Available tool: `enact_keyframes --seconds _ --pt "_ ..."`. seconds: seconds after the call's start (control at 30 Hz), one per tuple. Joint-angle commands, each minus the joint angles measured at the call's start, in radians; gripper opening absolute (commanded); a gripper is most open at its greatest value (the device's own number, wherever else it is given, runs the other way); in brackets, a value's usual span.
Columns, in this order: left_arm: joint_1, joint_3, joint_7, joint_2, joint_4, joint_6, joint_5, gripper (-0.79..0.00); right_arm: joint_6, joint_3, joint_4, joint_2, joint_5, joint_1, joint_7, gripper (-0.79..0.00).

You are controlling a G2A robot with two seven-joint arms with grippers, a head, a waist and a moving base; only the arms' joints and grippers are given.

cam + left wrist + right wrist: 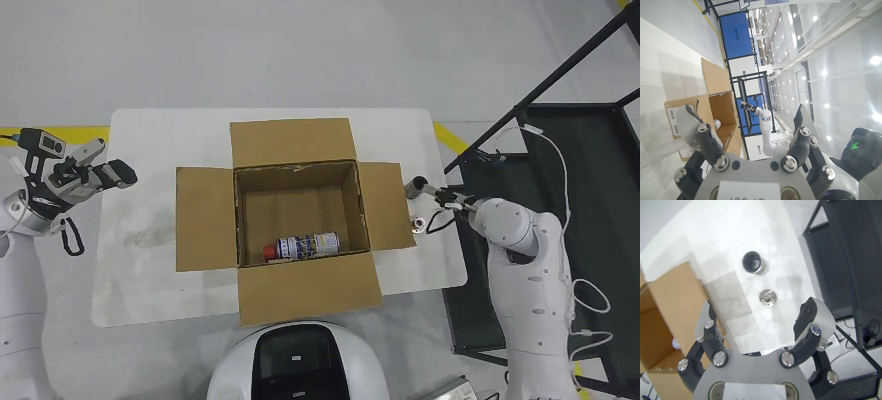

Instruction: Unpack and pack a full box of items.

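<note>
An open cardboard box (300,150) sits mid-table with its flaps spread. A spray can (305,245) with a red cap and blue-white label lies on its side on the box floor, near the front wall; its end also appears (717,124). Off the box's right flap stand a short metal cup (412,185) (753,263) and a small metal disc (420,220) (768,298). My right gripper (442,197) (757,311) hovers open just beside them, holding nothing. My left gripper (118,172) (745,115) is open and empty over the table's left edge, well apart from the box (719,106).
The white table (150,260) has bare surface left of the box and a narrow strip on the right. A black metal cart (570,200) stands close to the table's right edge, behind my right arm. Yellow floor tape runs past both sides.
</note>
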Motion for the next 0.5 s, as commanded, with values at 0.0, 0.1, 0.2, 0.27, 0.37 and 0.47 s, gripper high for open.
enact_keyframes --seconds 0.0,0.1,0.2,0.27,0.37,0.47 --pt "0.000 0.000 0.000 0.000 0.000 0.000 0.000 0.000 -0.076 -0.003 -0.041 0.004 0.061 0.005 0.050 0.000" --pt "0.000 0.000 0.000 0.000 0.000 0.000 0.000 0.000 -0.162 -0.047 -0.085 0.011 0.085 0.040 0.138 0.000" --pt "0.000 0.000 0.000 0.000 0.000 0.000 0.000 0.000 -0.236 -0.124 -0.131 0.016 0.088 0.085 0.210 0.000" --pt "0.000 0.000 0.000 0.000 0.000 0.000 0.000 0.000 -0.278 -0.185 -0.147 0.019 0.068 0.120 0.250 0.000" --pt "0.000 0.000 0.000 0.000 0.000 0.000 0.000 0.000 -0.336 -0.289 -0.150 0.019 0.055 0.175 0.293 0.000" --pt "0.000 0.000 0.000 0.000 0.000 0.000 0.000 0.000 -0.344 -0.373 -0.132 0.016 0.042 0.231 0.304 0.000"
